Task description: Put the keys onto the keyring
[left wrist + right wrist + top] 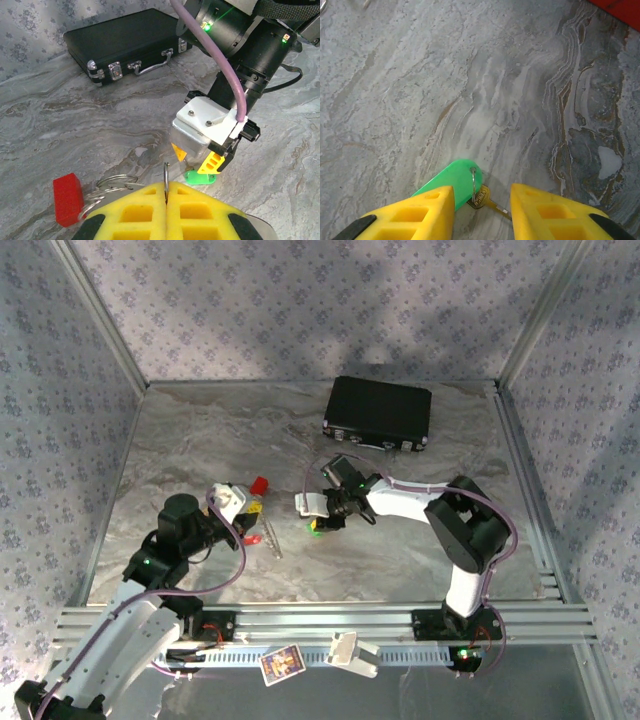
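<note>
Black case (378, 412); left claw (166, 189) tight on keyring (165, 172); right claw (482, 194) agape astride green key (451, 176)

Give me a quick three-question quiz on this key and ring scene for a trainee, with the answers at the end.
1. True or false: the right gripper has its jaws shut tight.
2. What lies on the table between the right gripper's fingers? A) the red block B) the green key C) the black case
3. In a few words: what is the left gripper pinching?

Key:
1. False. Its jaws stand open.
2. B.
3. A thin metal ring, held edge-on between its shut fingers.
</note>
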Robot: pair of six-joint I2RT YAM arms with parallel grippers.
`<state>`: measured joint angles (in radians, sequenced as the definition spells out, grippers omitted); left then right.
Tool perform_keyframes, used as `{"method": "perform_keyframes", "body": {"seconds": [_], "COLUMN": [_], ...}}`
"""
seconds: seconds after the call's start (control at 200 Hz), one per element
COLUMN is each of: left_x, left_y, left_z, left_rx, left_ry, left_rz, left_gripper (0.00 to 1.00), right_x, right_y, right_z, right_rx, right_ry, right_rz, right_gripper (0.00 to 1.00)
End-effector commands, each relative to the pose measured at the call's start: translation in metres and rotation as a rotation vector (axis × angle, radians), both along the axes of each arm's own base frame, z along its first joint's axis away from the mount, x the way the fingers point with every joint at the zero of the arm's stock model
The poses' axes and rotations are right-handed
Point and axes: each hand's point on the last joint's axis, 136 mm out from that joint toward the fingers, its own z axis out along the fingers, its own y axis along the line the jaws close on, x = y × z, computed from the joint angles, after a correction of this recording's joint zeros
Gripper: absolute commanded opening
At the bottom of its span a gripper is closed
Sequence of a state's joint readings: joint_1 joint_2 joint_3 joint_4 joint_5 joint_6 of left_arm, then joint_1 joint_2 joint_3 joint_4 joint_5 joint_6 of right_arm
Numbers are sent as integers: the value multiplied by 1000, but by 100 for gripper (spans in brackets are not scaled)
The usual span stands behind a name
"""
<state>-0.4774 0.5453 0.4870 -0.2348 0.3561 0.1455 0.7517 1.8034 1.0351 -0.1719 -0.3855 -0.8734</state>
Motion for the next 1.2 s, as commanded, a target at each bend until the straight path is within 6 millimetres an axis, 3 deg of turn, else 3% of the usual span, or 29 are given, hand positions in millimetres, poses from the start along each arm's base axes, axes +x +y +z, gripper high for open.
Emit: {"method": "perform_keyframes", "body": {"seconds": [0.0, 0.894, 1.129, 1.194], "left_x": [0, -2, -2, -2], "left_y": [-6, -9, -8, -8], "left_z": [15, 16, 16, 16], "left_rx": [-33, -37, -36, -36], "left_ry": [-50, -48, -51, -49], "left_rz": [-37, -58, -55, -55], "left_gripper": [0, 0, 0, 0], "right_x": [-6, -5, -5, -6], "right_y": [-1, 0, 1, 2], "right_z": [-6, -16, -14, -9], "right_rx": [-37, -94, -88, -77], "right_ry": [31, 48, 48, 46], "right_rz": [35, 65, 65, 68], "right_gripper": [36, 19, 1, 0]}}
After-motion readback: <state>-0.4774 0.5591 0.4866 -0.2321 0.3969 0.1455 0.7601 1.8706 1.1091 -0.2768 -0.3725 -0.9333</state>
